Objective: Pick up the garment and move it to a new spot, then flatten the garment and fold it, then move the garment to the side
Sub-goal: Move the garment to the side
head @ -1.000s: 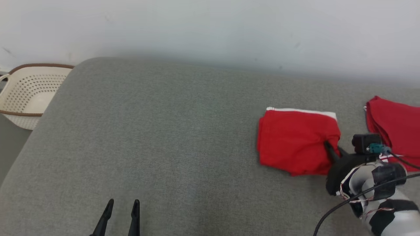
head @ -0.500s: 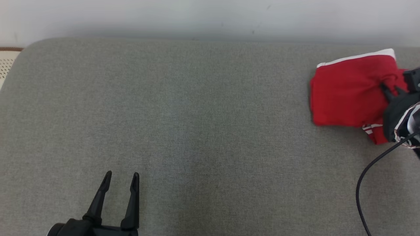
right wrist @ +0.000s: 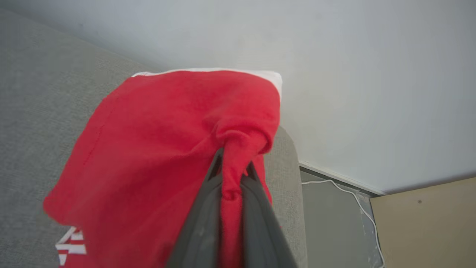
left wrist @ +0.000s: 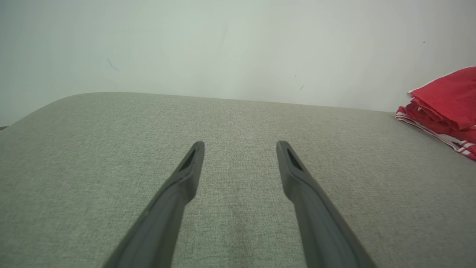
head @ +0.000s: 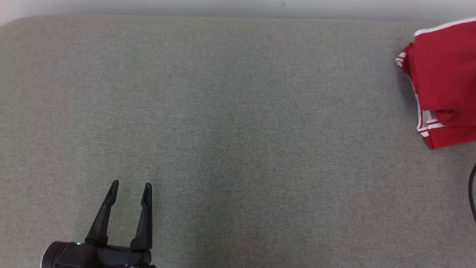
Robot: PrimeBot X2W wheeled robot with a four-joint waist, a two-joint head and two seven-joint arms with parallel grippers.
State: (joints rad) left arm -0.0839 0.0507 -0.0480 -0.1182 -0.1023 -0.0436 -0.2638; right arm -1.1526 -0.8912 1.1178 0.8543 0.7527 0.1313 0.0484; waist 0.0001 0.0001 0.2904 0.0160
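Garment, now over red pile

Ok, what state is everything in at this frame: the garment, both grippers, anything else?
red garment: folded, with one bunched edge pinched between dark fingers.
right gripper: shut on the red garment.
left gripper: open and empty, over the grey cushion.
white cable: lying loose on the floor.

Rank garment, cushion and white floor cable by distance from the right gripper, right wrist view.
1. The red garment, pinched in the shut right gripper.
2. The grey cushion, just below, spreading left.
3. The white cable, on the floor past the cushion's right edge.
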